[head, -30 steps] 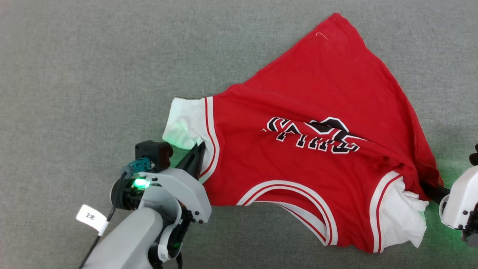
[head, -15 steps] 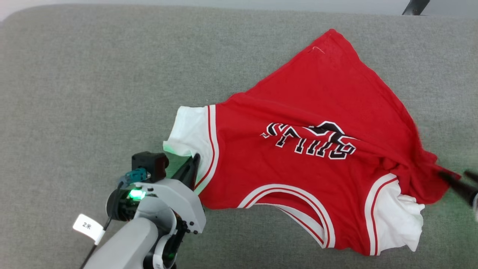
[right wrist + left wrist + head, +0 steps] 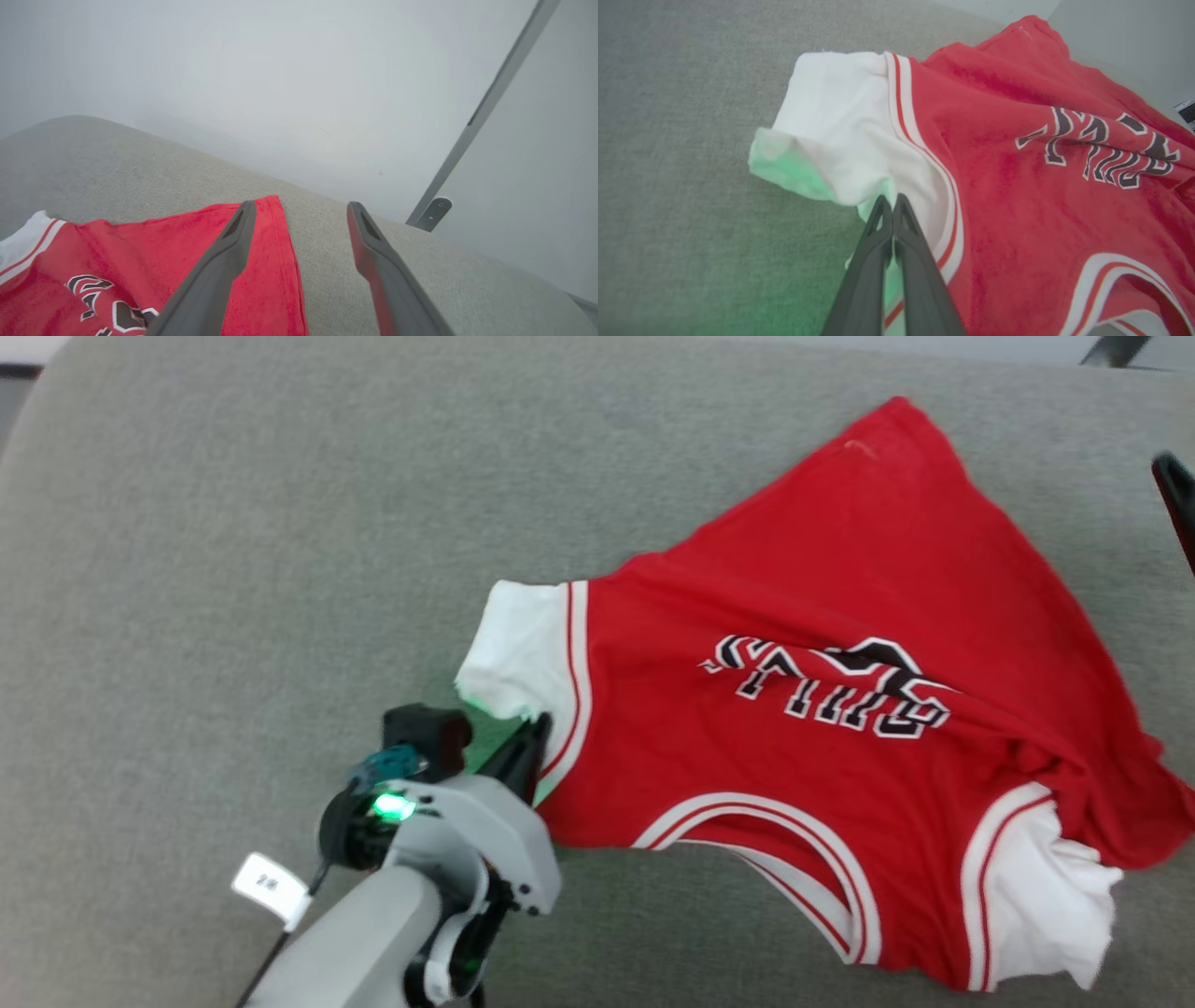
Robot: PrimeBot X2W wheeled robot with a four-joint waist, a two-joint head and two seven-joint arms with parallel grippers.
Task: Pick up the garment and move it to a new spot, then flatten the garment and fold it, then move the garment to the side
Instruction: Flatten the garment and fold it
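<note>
One grey padded surface [image 3: 233,569] is spread beneath both claws. One garment [image 3: 822,747] lies on it, stretching away from the left claw [image 3: 893,205], which is clamped shut on the cloth at the seam of the near white sleeve [image 3: 513,658]. The right claw [image 3: 301,219] is spread wide and empty, high above the table and well away from the red hem corner [image 3: 273,205]. For flattening, the left pinch is best held firm while that corner is taken squarely and drawn away, so the bunched folds by the far sleeve [image 3: 1055,915] are pulled out. Counted: two claws, two white sleeves, one lettering block [image 3: 831,686].
</note>
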